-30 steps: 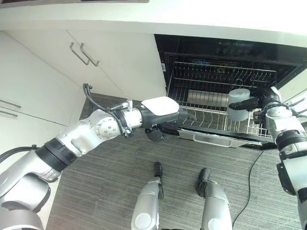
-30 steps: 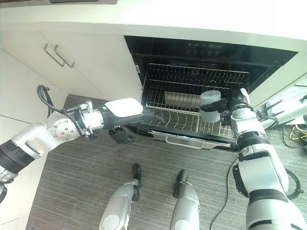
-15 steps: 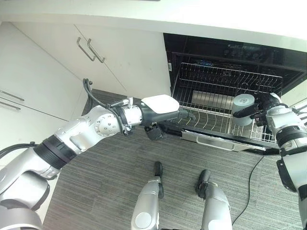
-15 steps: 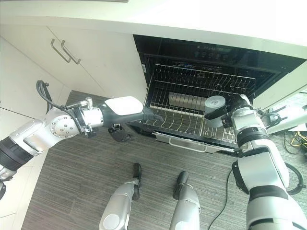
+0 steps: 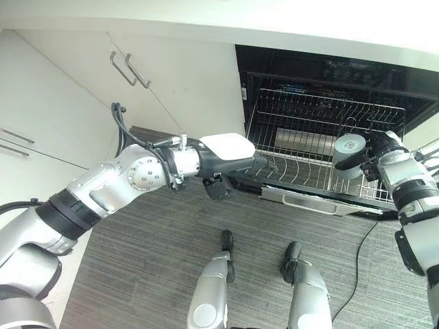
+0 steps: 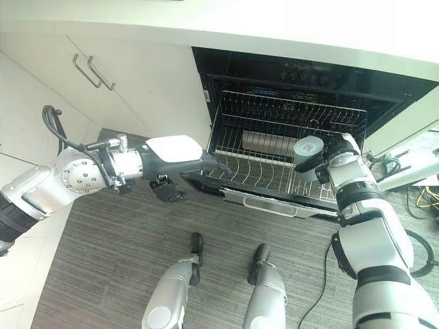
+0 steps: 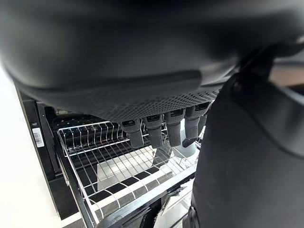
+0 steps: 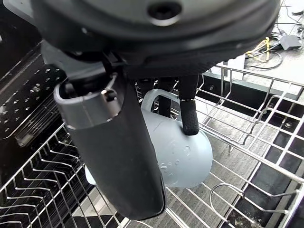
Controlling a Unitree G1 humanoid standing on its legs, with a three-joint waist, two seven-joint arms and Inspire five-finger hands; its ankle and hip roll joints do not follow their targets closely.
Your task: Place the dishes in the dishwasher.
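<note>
the right hand has its dark fingers hooked through the loop handle of a pale blue-grey ceramic mug, with the thumb lying along the mug's side, and the hand has opened around it and is letting it go. in the head views that mug is tilted, its base turned up and its mouth down, over the right end of the pulled-out silver wire dish rack; the right wrist view shows it just above the rack's wires, and whether it touches them cannot be told. rows of upright wire prongs run along the rack's floor to the left of the mug, and a pale flat rectangular piece lies near the rack's back. the rack sits on the lowered door of the black built-in dishwasher, whose dark cavity opens behind it under the white counter. the left hand reaches in from the left to the rack's left front corner; in its own wrist view its fingers stretch out straight in a row above the rack's wire edge, open and holding nothing. to the left of the dishwasher stand white cabinet doors with two slim metal bar handles, and below everything lies the grey striped floor.
</note>
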